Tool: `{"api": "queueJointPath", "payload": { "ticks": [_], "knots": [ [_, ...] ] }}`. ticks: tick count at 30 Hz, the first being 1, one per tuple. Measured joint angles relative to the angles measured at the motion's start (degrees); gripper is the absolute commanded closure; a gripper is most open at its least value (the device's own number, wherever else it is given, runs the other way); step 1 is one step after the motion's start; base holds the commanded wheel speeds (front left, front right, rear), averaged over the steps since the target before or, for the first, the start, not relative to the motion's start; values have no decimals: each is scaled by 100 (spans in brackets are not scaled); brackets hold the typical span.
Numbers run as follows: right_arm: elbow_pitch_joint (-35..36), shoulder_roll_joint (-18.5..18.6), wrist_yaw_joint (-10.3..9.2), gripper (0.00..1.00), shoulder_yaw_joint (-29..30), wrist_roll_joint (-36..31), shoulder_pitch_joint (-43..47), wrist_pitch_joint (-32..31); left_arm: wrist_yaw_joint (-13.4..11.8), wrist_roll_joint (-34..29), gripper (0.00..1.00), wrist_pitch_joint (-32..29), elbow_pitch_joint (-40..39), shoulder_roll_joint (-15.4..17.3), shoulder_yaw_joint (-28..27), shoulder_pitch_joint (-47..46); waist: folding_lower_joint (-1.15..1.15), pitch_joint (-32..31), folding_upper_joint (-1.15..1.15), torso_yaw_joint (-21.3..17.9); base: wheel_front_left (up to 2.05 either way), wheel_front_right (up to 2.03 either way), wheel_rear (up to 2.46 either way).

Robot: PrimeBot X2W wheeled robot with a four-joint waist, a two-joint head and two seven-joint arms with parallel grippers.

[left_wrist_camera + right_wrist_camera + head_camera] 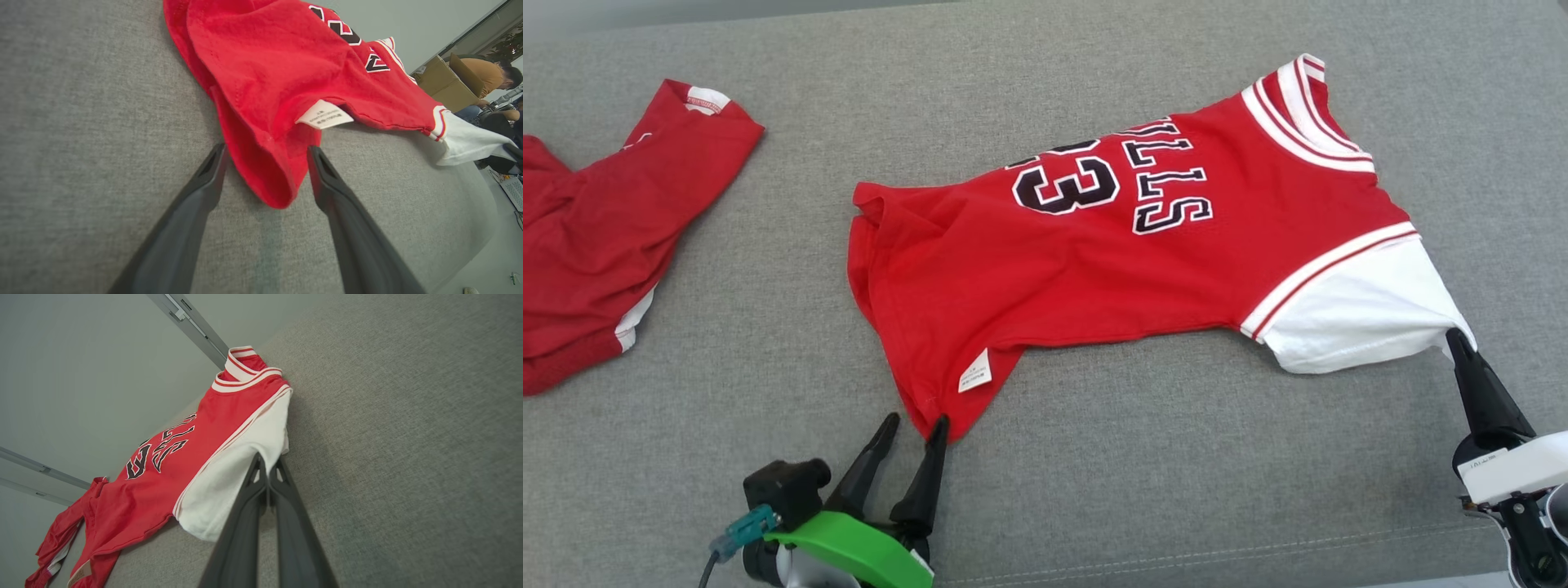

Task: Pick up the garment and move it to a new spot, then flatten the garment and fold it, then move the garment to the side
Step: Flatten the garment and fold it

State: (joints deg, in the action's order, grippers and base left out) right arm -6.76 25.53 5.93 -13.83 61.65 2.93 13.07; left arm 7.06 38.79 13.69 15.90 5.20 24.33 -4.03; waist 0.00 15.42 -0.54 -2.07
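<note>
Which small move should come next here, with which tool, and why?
Probably move the left tool in a little and close it on the red hem corner. The jersey lies spread out on the gray cushion, and the left tool stands open with the hem corner loose between its fingers, so only the sleeve is pinched.

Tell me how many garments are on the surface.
2. The numbered jersey lies in the middle; a second red garment sits bunched at the left, cut by the frame edge, so more may lie beyond.
</note>
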Motion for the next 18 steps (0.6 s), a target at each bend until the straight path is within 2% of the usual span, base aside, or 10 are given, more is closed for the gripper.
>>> {"api": "queueJointPath", "payload": {
  "ticks": [5, 18],
  "knots": [
    [57, 30, -2, 100, 47, 29, 88, 0, 1, 29, 0, 7, 52, 116, 14, 125, 0, -41, 0, 95, 0, 0, 0],
    [324, 69, -1, 100, -67, 34, 141, -2, 1, 202, 0, 54, -213, -90, 160, -118, 0, -64, 0, 210, 0, 0, 0]
  ]
}}
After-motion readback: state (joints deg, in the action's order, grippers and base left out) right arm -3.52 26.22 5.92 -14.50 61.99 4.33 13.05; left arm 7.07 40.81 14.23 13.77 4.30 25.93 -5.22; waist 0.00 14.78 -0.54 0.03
